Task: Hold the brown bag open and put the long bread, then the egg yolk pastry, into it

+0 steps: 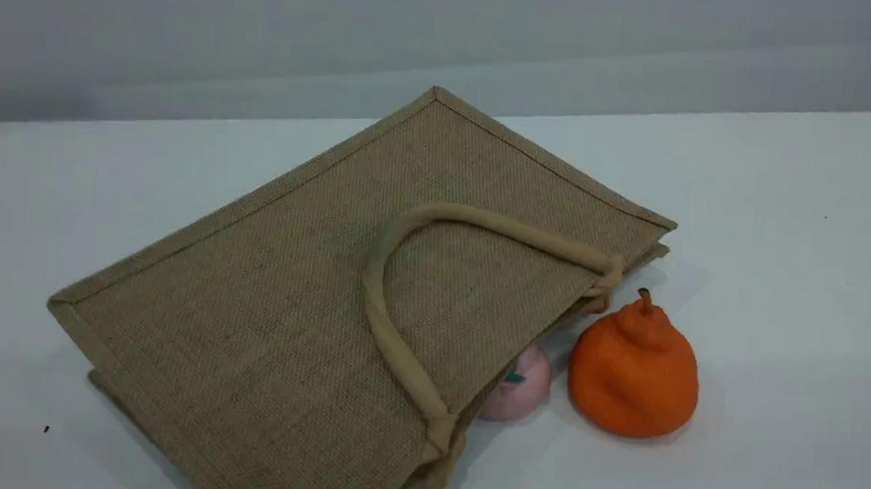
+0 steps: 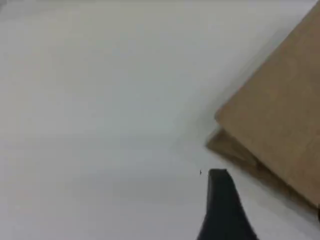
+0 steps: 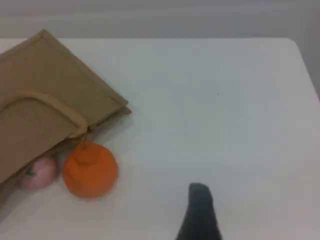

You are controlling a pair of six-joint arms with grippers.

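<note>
The brown bag [image 1: 271, 303] lies flat on the white table, its mouth facing front right and one beige handle [image 1: 378, 301] folded onto its top face. The left wrist view shows a corner of the bag [image 2: 285, 115] to the right of my left gripper's dark fingertip [image 2: 222, 200], which hangs over bare table. In the right wrist view the bag [image 3: 45, 90] is far left and my right gripper's fingertip [image 3: 200, 210] is over bare table, well clear of it. Nothing is held by either gripper. The long bread and the egg yolk pastry are out of view.
An orange pear-shaped item [image 1: 634, 371] with a stem stands just right of the bag's mouth. A pink round bun [image 1: 526, 387] with a green mark lies half under the bag's edge beside it. Both also show in the right wrist view, the orange item [image 3: 90, 170] and the bun [image 3: 37, 172].
</note>
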